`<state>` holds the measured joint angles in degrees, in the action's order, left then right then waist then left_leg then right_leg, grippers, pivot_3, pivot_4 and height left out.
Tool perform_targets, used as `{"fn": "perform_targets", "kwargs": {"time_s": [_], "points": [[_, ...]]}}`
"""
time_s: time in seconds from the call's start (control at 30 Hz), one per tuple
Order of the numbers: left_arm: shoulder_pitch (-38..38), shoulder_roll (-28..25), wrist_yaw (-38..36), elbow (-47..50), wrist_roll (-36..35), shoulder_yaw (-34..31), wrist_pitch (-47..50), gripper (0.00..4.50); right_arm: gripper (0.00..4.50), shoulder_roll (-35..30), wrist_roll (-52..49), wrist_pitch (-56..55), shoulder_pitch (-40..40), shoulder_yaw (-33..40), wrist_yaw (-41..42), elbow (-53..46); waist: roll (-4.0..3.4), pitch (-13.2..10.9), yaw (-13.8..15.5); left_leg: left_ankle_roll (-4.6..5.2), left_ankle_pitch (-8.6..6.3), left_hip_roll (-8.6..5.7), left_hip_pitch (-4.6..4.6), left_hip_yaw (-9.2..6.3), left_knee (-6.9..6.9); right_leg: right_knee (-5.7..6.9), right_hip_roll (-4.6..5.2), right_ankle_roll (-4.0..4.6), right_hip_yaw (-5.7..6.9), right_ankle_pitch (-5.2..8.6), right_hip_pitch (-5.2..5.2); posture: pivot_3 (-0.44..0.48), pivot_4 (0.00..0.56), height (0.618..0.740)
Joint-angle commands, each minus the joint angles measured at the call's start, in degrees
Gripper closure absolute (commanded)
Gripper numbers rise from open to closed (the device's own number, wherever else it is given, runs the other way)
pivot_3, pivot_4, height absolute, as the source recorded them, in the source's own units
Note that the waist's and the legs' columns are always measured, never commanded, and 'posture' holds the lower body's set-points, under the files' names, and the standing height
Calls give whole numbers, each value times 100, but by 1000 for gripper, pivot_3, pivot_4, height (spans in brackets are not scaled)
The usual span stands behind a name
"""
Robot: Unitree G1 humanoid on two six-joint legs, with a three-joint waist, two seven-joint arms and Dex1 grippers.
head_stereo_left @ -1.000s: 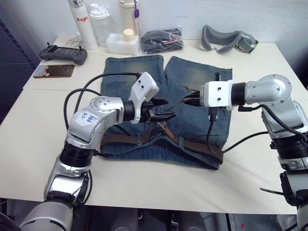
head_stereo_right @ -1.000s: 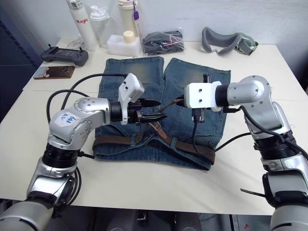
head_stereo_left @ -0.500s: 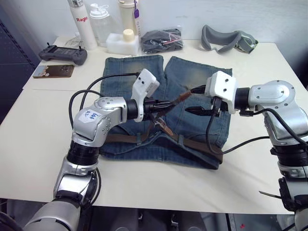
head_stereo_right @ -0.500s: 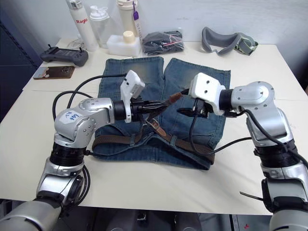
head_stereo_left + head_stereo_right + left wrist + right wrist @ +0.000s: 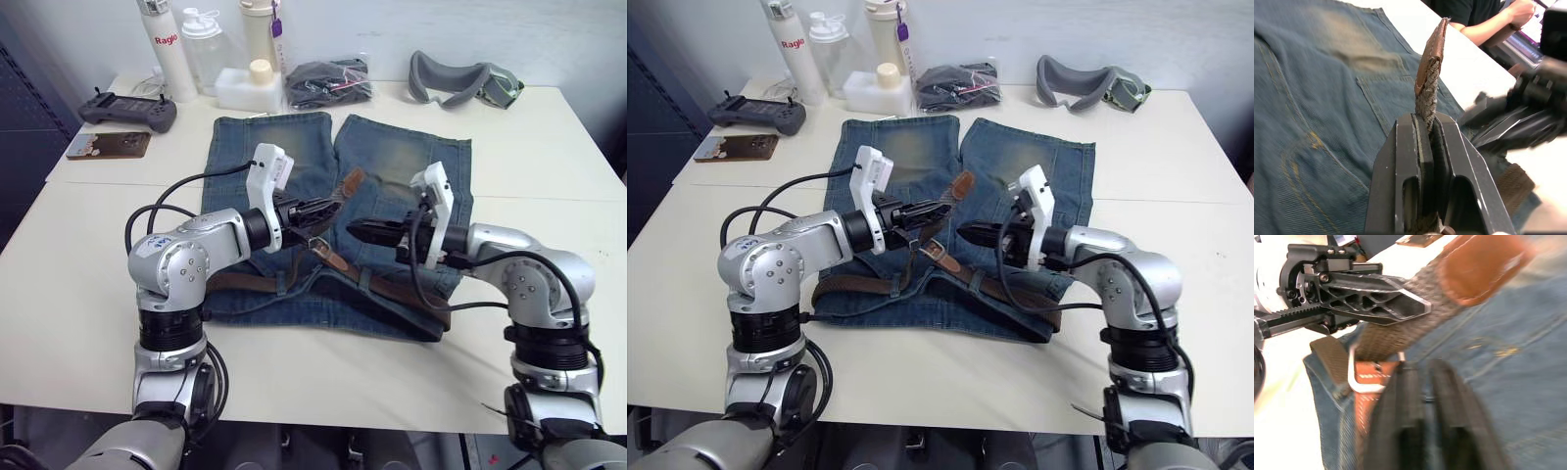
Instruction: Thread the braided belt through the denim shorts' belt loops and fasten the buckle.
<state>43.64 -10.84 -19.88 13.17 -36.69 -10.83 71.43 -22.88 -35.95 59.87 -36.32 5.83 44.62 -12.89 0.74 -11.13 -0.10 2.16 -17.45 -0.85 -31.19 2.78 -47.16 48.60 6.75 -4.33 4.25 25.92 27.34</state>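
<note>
The faded denim shorts lie flat on the white table, waistband nearest me. The braided belt runs along the waistband under a belt loop. Its free end rises to my left gripper, which is shut on the braid just behind the leather tip. The silvery buckle lies on the shorts below that gripper. My right gripper points at the left one from the right, a little lower and just above the buckle. Its fingers stand close together with nothing between them.
Bottles, a black bundle in a clear bag and a grey goggle strap line the table's far edge. A controller and a flat brown item lie far left. A person's arm is beyond the table.
My right gripper let go of the belt's end and moved across toward the left gripper. My left gripper closed on the belt's end and now holds it alone.
</note>
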Motion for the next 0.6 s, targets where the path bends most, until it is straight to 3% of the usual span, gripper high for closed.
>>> {"fn": "perform_targets", "kwargs": {"time_s": [0.03,0.17,0.33,0.43,0.6], "points": [[153,215,283,192,-353,-422,195,4500,4419,392,-227,16,57,-156,-348,-220,0,0,-1,0,0,0,0,0,0,2,0,0,0,0,1,0,150,656],[172,455,608,157,-531,-773,326,4500,4419,521,-41,-47,284,-760,-411,-222,0,0,1,-1,0,-1,-1,1,0,1,-1,0,-1,0,2,0,150,656],[448,761,1417,-139,-922,-2011,788,4500,4419,-85,695,-163,581,-1969,-341,-76,0,0,-7,0,0,-1,1,1,1,3,-2,0,-2,0,3,0,150,656],[102,-37,1054,31,-1076,-2053,1373,4500,4419,-454,967,-391,723,-2294,-264,-77,8,8,-21,-1,0,-1,8,3,4,2,-6,0,-6,0,2,0,150,656],[-381,-592,586,248,-1739,-2278,2049,4500,4419,-593,952,-725,691,-2271,-118,-213,41,36,35,-4,0,-1,16,-2,8,-7,-6,0,-5,0,-9,0,150,656]]}}
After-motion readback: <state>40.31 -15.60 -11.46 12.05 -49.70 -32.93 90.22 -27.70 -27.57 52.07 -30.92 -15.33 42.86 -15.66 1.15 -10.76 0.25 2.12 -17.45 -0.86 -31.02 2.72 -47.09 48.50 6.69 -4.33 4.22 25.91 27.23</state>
